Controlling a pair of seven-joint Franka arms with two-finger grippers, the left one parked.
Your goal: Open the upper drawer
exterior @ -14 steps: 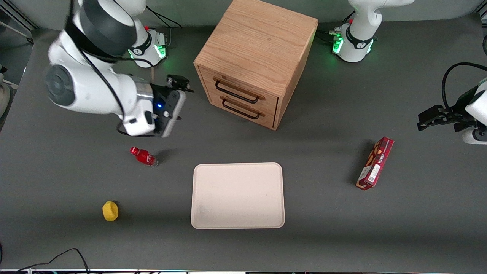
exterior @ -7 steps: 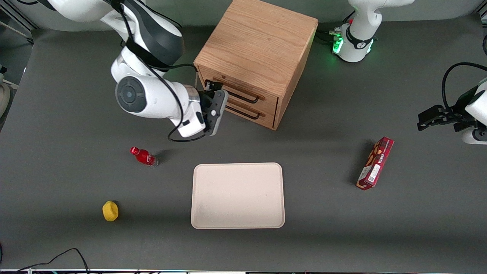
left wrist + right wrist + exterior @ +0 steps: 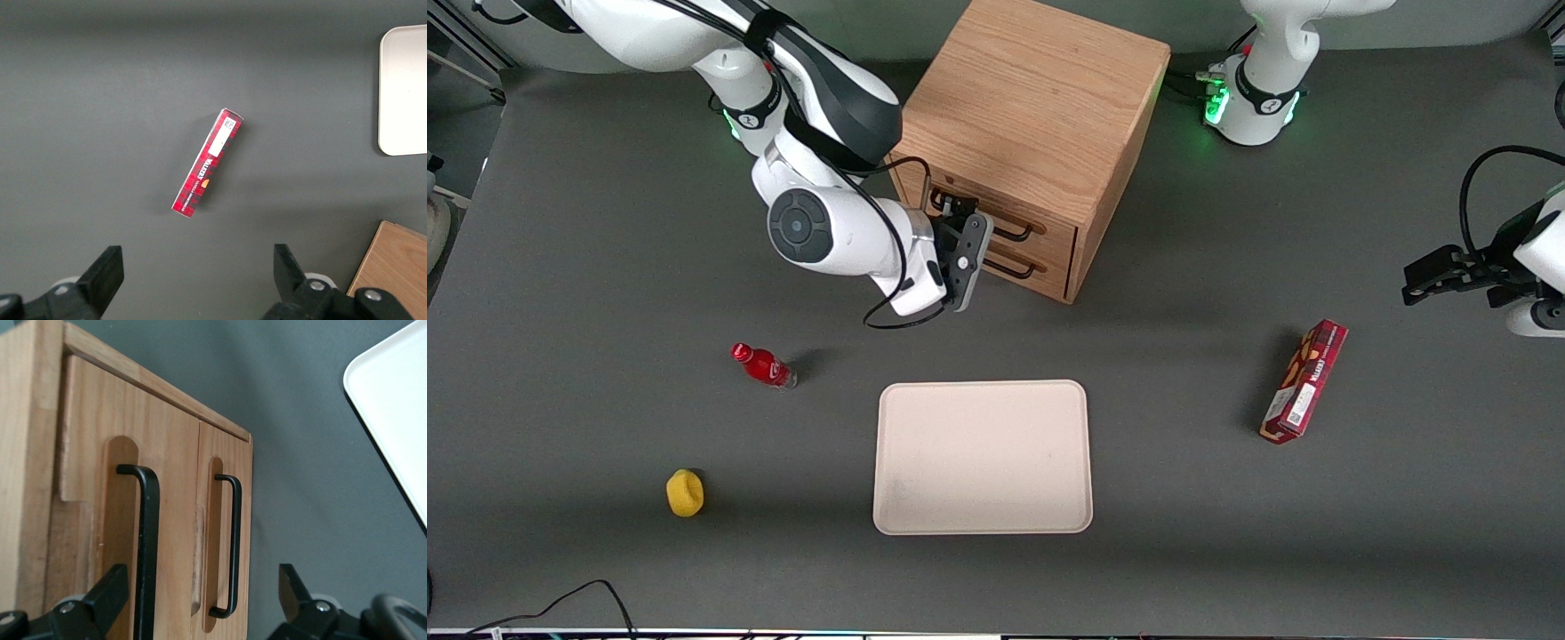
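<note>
The wooden cabinet [image 3: 1032,98] stands at the back of the table with two light-oak drawers, both looking shut. The upper drawer [image 3: 1040,216] has a black bar handle [image 3: 1014,233], partly covered by my arm in the front view. In the right wrist view the upper drawer [image 3: 83,453] and its handle [image 3: 148,540] show beside the bottom drawer's handle [image 3: 234,540]. My right gripper [image 3: 953,206] is just in front of the drawer fronts, at the working arm's end of the handles. It is open [image 3: 200,593], empty, and touches nothing.
A white tray [image 3: 983,458] lies nearer the front camera than the cabinet, and its rim [image 3: 400,400] shows in the right wrist view. A red bottle [image 3: 763,365] and a yellow object [image 3: 685,492] lie toward the working arm's end. A red box [image 3: 1304,380] lies toward the parked arm's end.
My right arm has swung from beside the cabinet across to its front. The gripper has come close to the drawer handles. Nothing else has moved.
</note>
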